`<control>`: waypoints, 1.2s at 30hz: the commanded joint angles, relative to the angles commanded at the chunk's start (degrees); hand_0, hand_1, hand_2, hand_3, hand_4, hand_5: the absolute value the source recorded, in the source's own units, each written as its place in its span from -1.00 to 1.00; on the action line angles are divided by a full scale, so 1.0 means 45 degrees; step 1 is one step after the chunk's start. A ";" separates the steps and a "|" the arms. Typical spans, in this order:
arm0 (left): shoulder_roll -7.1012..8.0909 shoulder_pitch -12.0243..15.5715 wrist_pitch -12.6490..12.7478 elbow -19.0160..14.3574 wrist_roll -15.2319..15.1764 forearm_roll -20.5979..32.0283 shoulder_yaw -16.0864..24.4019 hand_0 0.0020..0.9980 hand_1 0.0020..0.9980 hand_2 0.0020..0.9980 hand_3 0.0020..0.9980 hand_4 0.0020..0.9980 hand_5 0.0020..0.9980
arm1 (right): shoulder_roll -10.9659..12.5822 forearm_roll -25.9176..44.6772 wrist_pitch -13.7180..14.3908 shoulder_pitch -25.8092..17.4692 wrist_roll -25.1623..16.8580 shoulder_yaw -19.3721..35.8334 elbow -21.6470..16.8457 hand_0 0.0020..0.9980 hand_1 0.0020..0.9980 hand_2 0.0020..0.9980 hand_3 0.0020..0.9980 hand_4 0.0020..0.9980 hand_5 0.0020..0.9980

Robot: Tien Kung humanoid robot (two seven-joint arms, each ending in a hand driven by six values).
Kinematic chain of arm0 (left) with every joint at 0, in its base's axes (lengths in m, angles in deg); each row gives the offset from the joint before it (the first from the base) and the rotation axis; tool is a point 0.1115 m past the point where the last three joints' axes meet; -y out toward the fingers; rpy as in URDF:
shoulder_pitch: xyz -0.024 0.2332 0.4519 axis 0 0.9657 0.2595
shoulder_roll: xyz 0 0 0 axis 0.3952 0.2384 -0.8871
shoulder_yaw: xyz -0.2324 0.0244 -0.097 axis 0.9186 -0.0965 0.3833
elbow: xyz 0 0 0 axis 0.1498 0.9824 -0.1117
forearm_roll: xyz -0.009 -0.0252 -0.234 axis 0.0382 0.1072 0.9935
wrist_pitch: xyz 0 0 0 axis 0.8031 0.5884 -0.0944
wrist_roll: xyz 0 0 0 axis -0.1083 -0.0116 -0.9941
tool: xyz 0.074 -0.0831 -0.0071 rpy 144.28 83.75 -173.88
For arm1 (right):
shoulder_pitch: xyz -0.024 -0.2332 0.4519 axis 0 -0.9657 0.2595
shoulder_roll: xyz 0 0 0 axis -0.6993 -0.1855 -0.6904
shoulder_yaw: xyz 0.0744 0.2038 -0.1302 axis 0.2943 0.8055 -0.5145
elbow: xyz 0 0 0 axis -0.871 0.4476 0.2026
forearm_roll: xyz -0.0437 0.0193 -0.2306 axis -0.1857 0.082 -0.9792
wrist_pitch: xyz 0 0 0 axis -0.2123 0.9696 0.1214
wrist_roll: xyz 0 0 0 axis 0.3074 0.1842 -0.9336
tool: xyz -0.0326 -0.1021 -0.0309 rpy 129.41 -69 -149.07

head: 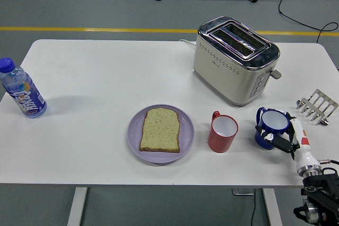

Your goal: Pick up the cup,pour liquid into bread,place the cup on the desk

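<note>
**Right hand at the blue cup**

I am seeing my right hand [286,138] reaching in from the lower right corner, its fingers [275,138] touching the blue cup [270,126]; I cannot tell whether they are gripping it. The cup is standing upright on the table [95,78]. Left of it a red cup [222,132] is standing, then bread [160,129] lying on a plate [135,138]. A rack [317,107] is sitting right. Farther back: toaster [235,59], and bottle [21,89] far left.
</note>
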 joint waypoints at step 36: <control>0.0027 -0.0002 0.0038 -0.0002 0.0051 -0.0280 0.0187 0.38 0.51 0.55 0.22 -0.21 1.00 | -0.0045 -0.0271 -0.0047 -0.0006 0.0000 -0.0272 0.0251 -0.04 -0.14 0.07 0.09 0.35 -1.00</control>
